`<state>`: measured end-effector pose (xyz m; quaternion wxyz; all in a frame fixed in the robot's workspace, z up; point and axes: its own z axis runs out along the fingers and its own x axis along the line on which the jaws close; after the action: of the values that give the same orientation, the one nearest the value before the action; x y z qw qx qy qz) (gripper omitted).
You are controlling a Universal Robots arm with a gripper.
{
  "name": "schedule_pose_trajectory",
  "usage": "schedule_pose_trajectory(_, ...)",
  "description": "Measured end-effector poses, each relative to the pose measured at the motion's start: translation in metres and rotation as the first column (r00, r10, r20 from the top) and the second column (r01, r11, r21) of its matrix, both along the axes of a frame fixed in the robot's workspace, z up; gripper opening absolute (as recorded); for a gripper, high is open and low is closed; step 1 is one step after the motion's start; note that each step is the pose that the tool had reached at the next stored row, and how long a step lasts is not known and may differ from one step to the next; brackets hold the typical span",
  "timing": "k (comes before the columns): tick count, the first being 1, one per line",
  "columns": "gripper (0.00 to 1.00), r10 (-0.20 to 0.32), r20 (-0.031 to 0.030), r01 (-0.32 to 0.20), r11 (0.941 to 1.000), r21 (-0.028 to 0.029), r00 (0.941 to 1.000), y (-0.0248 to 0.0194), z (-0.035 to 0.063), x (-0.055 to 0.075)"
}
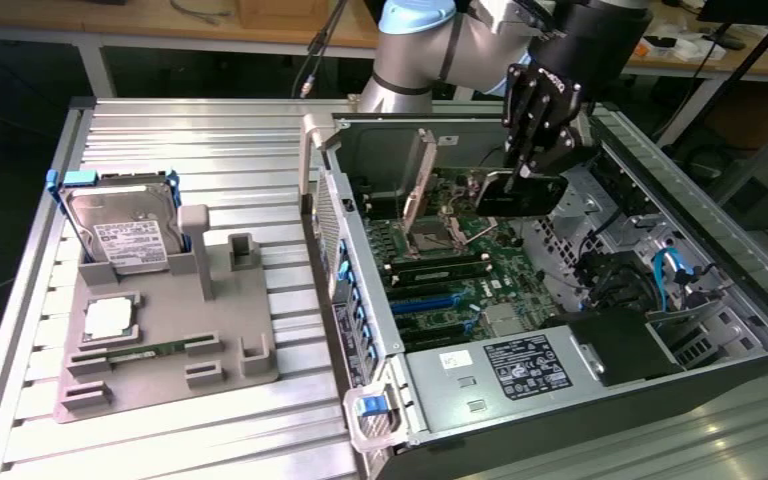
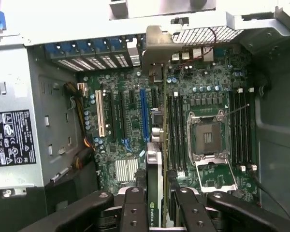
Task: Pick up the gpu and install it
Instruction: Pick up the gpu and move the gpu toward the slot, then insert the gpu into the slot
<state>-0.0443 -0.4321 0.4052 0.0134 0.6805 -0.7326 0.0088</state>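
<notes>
Thin green gpu card w/ black cooler block and silver end bracket hangs edge-on over the green motherboard, clamped between the fingers of the black gripper. Pick-up looks done; install isn't. The card appears clear of the board and roughly lined up w/ the long slots beside the board's blue slot. Around the board: open silver tower case. Well away from the board: grey fixture tray w/ boxy silver hard drive.
</notes>
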Motion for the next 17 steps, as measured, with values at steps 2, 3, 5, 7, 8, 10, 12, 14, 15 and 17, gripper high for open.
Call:
schedule_pose_trajectory(2, 0.27, 0.007, -0.0029, -0.007, 1.0, 0.0004, 1.0, 0.0, 0.0001, 0.005)
schedule_pose_trajectory(3, 0.27, 0.011, -0.0045, -0.011, 0.9999, 0.0009, 0.9999, -0.0001, 0.0001, 0.007)
schedule_pose_trajectory(5, 0.27, 0.023, -0.0084, -0.023, 0.9997, 0.0026, 0.9997, -0.0001, 0.0002, 0.012)
schedule_pose_trajectory(7, 0.27, 0.041, -0.0121, -0.041, 0.9992, 0.0049, 0.9991, 0.0, 0.0002, 0.015)
schedule_pose_trajectory(8, 0.27, 0.051, -0.0135, -0.051, 0.9987, 0.0058, 0.9986, 0.0, 0.0002, 0.017)
schedule_pose_trajectory(10, 0.27, 0.071, -0.0152, -0.071, 0.9974, 0.0073, 0.9973, 0.0, 0.0001, 0.019)
schedule_pose_trajectory(12, 0.27, 0.089, -0.016, -0.089, 0.996, 0.0085, 0.9959, 0.0, 0.0001, 0.021)
schedule_pose_trajectory(14, 0.27, 0.092, -0.016, -0.092, 0.9957, 0.0087, 0.9956, 0.0, 0.0001, 0.021)
schedule_pose_trajectory(15, 0.27, 0.092, -0.016, -0.092, 0.9957, 0.0087, 0.9956, 0.0, 0.0001, 0.021)
schedule_pose_trajectory(17, 0.27, 0.107, -0.0161, -0.107, 0.9943, 0.0087, 0.9942, -0.0001, 0.0001, 0.021)
